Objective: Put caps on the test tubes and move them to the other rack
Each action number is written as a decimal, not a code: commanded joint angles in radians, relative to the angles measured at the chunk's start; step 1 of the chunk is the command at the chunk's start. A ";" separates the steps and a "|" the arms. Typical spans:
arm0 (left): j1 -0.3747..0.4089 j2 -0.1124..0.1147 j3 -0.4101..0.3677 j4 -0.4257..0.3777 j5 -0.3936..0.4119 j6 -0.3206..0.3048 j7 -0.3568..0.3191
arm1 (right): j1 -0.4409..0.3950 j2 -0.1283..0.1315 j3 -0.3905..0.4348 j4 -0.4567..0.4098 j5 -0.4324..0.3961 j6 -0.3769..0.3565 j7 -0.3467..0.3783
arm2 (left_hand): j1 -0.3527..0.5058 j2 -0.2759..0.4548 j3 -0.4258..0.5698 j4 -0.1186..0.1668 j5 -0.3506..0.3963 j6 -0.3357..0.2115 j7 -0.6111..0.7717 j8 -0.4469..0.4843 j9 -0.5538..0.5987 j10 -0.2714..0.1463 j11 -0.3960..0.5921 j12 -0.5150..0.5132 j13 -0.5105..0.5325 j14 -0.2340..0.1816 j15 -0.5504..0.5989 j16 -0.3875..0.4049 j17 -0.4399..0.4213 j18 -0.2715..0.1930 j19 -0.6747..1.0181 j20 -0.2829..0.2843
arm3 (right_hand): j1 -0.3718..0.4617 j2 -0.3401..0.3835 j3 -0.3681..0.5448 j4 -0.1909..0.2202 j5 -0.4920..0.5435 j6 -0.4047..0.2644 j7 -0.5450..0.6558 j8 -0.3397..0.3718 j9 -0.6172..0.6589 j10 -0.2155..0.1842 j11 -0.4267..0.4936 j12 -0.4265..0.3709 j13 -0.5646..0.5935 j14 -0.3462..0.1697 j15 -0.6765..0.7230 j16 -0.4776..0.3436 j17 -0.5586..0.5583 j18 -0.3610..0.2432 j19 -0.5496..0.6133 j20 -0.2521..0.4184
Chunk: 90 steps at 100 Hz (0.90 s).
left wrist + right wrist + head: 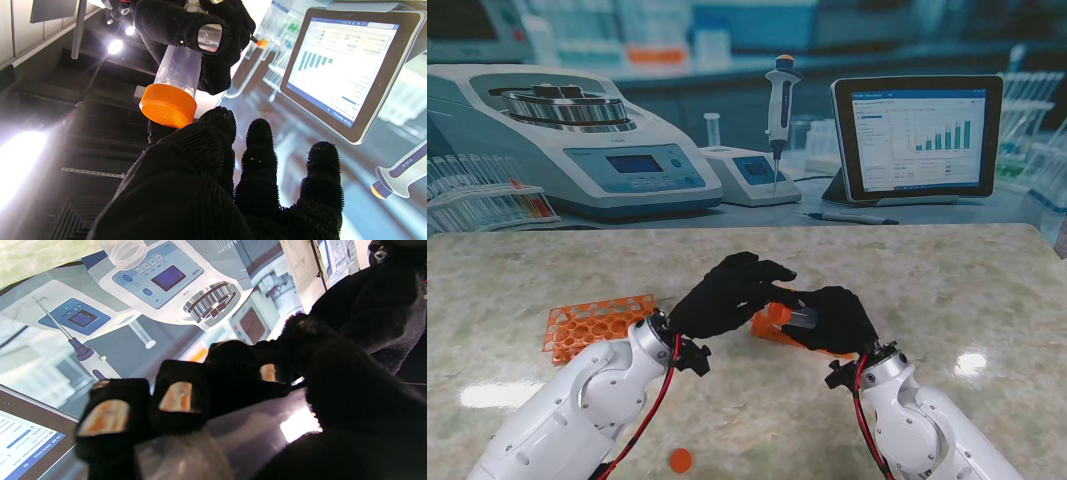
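Note:
My right hand [835, 318] is shut on a clear test tube [176, 71], held tilted above the table's middle with its orange cap [168, 105] pointing at my left hand [725, 293]. In the right wrist view the fingers [178, 396] wrap the tube's clear body [240, 433]. My left hand [260, 186] has its fingers spread apart, one fingertip [215, 125] right at the cap's rim without gripping it. An orange rack [592, 325] lies on the table left of the hands. Something orange [767, 325] shows under the hands, mostly hidden.
A loose orange cap [681, 460] lies on the table near me, between the arms. An uncapped clear tube's mouth [124, 251] shows in the right wrist view. The backdrop behind the marble table [967, 290] pictures a centrifuge, a pipette and a tablet.

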 commanded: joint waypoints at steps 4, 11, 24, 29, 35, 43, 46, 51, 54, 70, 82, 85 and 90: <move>0.004 0.003 -0.012 -0.014 0.000 0.005 0.002 | -0.007 -0.003 -0.003 -0.006 0.002 0.000 0.001 | 0.072 0.048 -0.028 0.031 -0.013 0.051 -0.036 -0.025 -0.032 -0.001 -0.019 -0.035 -0.033 -0.021 -0.019 -0.008 -0.020 -0.026 -0.008 -0.014 | 0.027 0.023 0.006 -0.011 0.013 -0.071 0.071 0.034 0.023 -0.003 -0.006 0.017 0.034 -0.066 0.032 0.006 0.016 -0.015 0.035 -0.004; 0.008 0.003 -0.019 -0.019 0.000 0.006 0.001 | -0.007 -0.003 -0.003 -0.006 0.002 0.001 0.001 | 0.072 0.062 -0.067 0.034 -0.012 0.083 -0.060 -0.037 -0.035 0.000 -0.020 -0.035 -0.036 -0.021 -0.020 -0.008 -0.021 -0.028 -0.010 -0.013 | 0.027 0.023 0.005 -0.011 0.013 -0.071 0.071 0.034 0.023 -0.004 -0.006 0.017 0.034 -0.066 0.032 0.006 0.016 -0.015 0.035 -0.004; 0.018 0.005 -0.032 -0.026 -0.007 0.006 -0.007 | -0.008 -0.003 -0.004 -0.006 0.002 0.002 0.001 | 0.027 0.133 -0.246 0.067 -0.011 0.177 -0.147 -0.083 -0.049 0.009 -0.026 -0.032 -0.046 -0.020 -0.022 -0.006 -0.027 -0.031 -0.022 -0.012 | 0.028 0.023 0.006 -0.011 0.013 -0.071 0.071 0.034 0.023 -0.004 -0.005 0.017 0.034 -0.065 0.032 0.006 0.016 -0.015 0.035 -0.004; 0.021 0.006 -0.035 -0.028 -0.012 0.006 -0.011 | -0.007 -0.003 -0.004 -0.006 0.002 0.002 0.000 | 0.023 0.162 -0.318 0.080 -0.008 0.196 -0.174 -0.097 -0.053 0.012 -0.028 -0.030 -0.050 -0.020 -0.022 -0.004 -0.030 -0.031 -0.027 -0.009 | 0.028 0.023 0.006 -0.011 0.013 -0.071 0.071 0.034 0.023 -0.004 -0.005 0.017 0.034 -0.065 0.032 0.006 0.016 -0.015 0.035 -0.004; 0.023 0.006 -0.038 -0.029 -0.014 0.007 -0.012 | -0.007 -0.003 -0.005 -0.006 0.002 0.003 0.000 | -0.011 0.192 -0.346 0.076 -0.019 0.209 -0.180 -0.099 -0.059 0.016 -0.030 -0.030 -0.053 -0.019 -0.023 -0.004 -0.031 -0.033 -0.029 -0.008 | 0.026 0.024 0.005 -0.011 0.013 -0.071 0.071 0.034 0.023 -0.003 -0.005 0.017 0.034 -0.065 0.032 0.006 0.016 -0.015 0.035 -0.004; 0.028 0.006 -0.040 -0.031 -0.023 0.008 -0.018 | -0.006 -0.003 -0.006 -0.004 0.002 0.004 -0.001 | -0.025 0.227 -0.451 0.084 -0.028 0.232 -0.202 -0.111 -0.071 0.023 -0.037 -0.028 -0.060 -0.019 -0.027 -0.001 -0.036 -0.037 -0.040 0.000 | 0.028 0.023 0.005 -0.011 0.013 -0.071 0.071 0.034 0.023 -0.003 -0.005 0.017 0.034 -0.065 0.032 0.006 0.016 -0.015 0.035 -0.004; 0.029 0.006 -0.041 -0.032 -0.024 0.007 -0.017 | -0.006 -0.003 -0.007 -0.004 0.003 0.005 -0.001 | -0.045 0.235 -0.473 0.082 -0.034 0.241 -0.208 -0.113 -0.075 0.026 -0.038 -0.027 -0.061 -0.018 -0.026 0.000 -0.036 -0.036 -0.042 0.001 | 0.026 0.024 0.004 -0.012 0.013 -0.071 0.071 0.034 0.023 -0.003 -0.005 0.017 0.034 -0.065 0.032 0.006 0.016 -0.015 0.034 -0.005; 0.032 0.006 -0.041 -0.033 -0.025 0.007 -0.016 | -0.005 -0.004 -0.008 -0.003 0.003 0.005 -0.001 | -0.072 0.240 -0.490 0.079 -0.035 0.251 -0.213 -0.116 -0.079 0.027 -0.039 -0.027 -0.063 -0.019 -0.026 0.001 -0.037 -0.038 -0.043 0.001 | 0.026 0.024 0.005 -0.011 0.013 -0.071 0.071 0.034 0.023 -0.003 -0.005 0.017 0.034 -0.065 0.031 0.006 0.016 -0.015 0.034 -0.005; 0.033 0.006 -0.042 -0.034 -0.025 0.007 -0.016 | -0.005 -0.003 -0.008 -0.003 0.003 0.006 -0.001 | -0.099 0.247 -0.504 0.076 -0.037 0.257 -0.216 -0.118 -0.082 0.029 -0.040 -0.027 -0.066 -0.018 -0.026 0.001 -0.040 -0.039 -0.046 0.001 | 0.027 0.024 0.005 -0.011 0.013 -0.071 0.071 0.034 0.023 -0.003 -0.005 0.017 0.034 -0.065 0.031 0.006 0.016 -0.015 0.034 -0.005; 0.042 0.008 -0.046 -0.039 -0.027 0.007 -0.022 | -0.005 -0.004 -0.008 -0.003 0.003 0.006 -0.001 | -0.209 0.219 -0.529 0.078 -0.027 0.306 -0.236 -0.130 -0.089 0.045 -0.043 -0.021 -0.072 -0.014 -0.025 0.008 -0.045 -0.034 -0.062 0.007 | 0.027 0.024 0.004 -0.011 0.013 -0.071 0.071 0.034 0.023 -0.003 -0.005 0.016 0.034 -0.065 0.031 0.006 0.016 -0.014 0.034 -0.005; 0.046 0.009 -0.046 -0.040 -0.023 0.007 -0.024 | -0.004 -0.004 -0.008 -0.004 0.003 0.006 -0.001 | -0.227 0.205 -0.529 0.074 -0.001 0.321 -0.225 -0.123 -0.081 0.054 -0.044 -0.021 -0.069 -0.009 -0.023 0.011 -0.047 -0.030 -0.067 0.010 | 0.027 0.024 0.004 -0.011 0.013 -0.071 0.071 0.034 0.022 -0.003 -0.006 0.016 0.034 -0.065 0.031 0.006 0.016 -0.014 0.034 -0.005; 0.046 0.009 -0.046 -0.040 -0.021 0.007 -0.023 | -0.004 -0.004 -0.008 -0.004 0.003 0.006 -0.001 | -0.230 0.204 -0.528 0.074 0.010 0.323 -0.219 -0.120 -0.079 0.053 -0.044 -0.020 -0.067 -0.009 -0.022 0.012 -0.046 -0.029 -0.068 0.011 | 0.027 0.024 0.004 -0.011 0.013 -0.071 0.071 0.034 0.022 -0.003 -0.006 0.016 0.034 -0.065 0.031 0.006 0.016 -0.014 0.034 -0.005; 0.047 0.010 -0.045 -0.039 -0.019 0.008 -0.024 | -0.004 -0.003 -0.007 -0.004 0.003 0.006 -0.001 | -0.231 0.200 -0.522 0.073 0.021 0.331 -0.201 -0.098 -0.081 0.053 -0.044 -0.016 -0.069 -0.009 -0.021 0.016 -0.048 -0.029 -0.074 0.016 | 0.028 0.023 0.004 -0.011 0.013 -0.071 0.071 0.034 0.022 -0.002 -0.006 0.016 0.034 -0.065 0.031 0.006 0.016 -0.014 0.034 -0.005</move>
